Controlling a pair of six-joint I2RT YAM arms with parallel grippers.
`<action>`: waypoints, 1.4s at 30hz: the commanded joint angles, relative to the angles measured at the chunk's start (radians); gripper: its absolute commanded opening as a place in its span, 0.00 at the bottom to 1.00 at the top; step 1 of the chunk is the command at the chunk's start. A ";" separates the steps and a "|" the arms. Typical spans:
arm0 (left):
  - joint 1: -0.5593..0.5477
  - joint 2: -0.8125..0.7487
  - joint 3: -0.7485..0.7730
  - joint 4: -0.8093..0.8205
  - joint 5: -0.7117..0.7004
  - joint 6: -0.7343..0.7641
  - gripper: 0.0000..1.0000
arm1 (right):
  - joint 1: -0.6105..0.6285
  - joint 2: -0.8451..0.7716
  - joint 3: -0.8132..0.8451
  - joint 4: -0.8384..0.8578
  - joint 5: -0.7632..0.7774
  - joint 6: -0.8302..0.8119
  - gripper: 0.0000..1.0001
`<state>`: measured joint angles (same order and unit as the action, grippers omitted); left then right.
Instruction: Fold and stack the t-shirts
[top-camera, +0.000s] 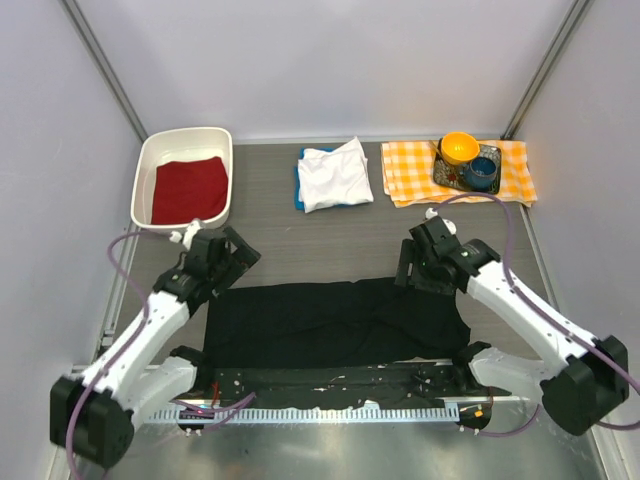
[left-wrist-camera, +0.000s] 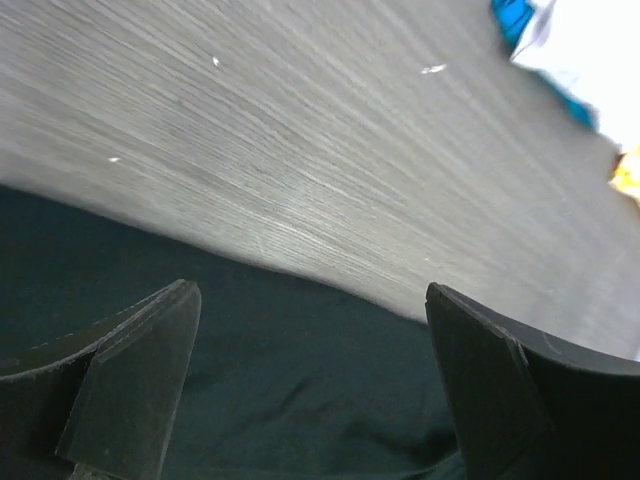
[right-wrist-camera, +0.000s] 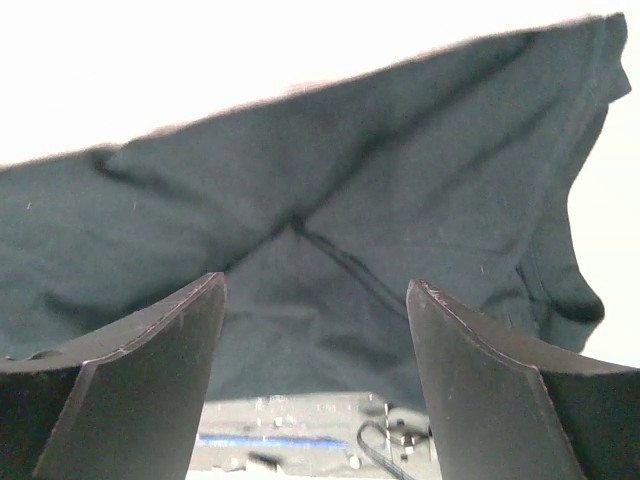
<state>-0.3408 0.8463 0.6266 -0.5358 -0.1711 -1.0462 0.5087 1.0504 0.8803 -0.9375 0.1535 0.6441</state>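
1. Top view: there are three t-shirts. One black t-shirt (top-camera: 330, 325) lies spread at lower centre. One white t-shirt (top-camera: 335, 175) lies folded at upper centre on one blue t-shirt (top-camera: 299, 195), of which only the edge shows.
2. One white bin (top-camera: 229, 175) at upper left holds one red cloth (top-camera: 188, 190). One tray (top-camera: 450, 178) on the checked cloth (top-camera: 408, 172) at upper right holds one orange bowl (top-camera: 459, 148) and one blue cup (top-camera: 482, 170).
3. Left wrist view: the left gripper (left-wrist-camera: 310, 380) has its jaws spread and empty over the black t-shirt's edge.
4. Right wrist view: the right gripper (right-wrist-camera: 315, 380) has its jaws parted and empty, with the black t-shirt beyond them.
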 joint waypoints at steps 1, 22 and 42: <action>-0.067 0.199 0.030 0.178 0.053 0.034 1.00 | 0.005 0.103 -0.050 0.252 0.057 -0.015 0.79; -0.096 0.560 -0.007 0.333 0.044 0.035 1.00 | -0.007 0.480 -0.153 0.542 0.118 0.014 0.79; -0.047 0.961 0.430 0.318 -0.030 0.112 1.00 | -0.159 0.835 0.189 0.549 0.225 -0.060 0.78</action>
<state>-0.4118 1.7580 1.0073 -0.1116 -0.1898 -0.9607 0.3962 1.7844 1.0561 -0.3614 0.3584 0.5934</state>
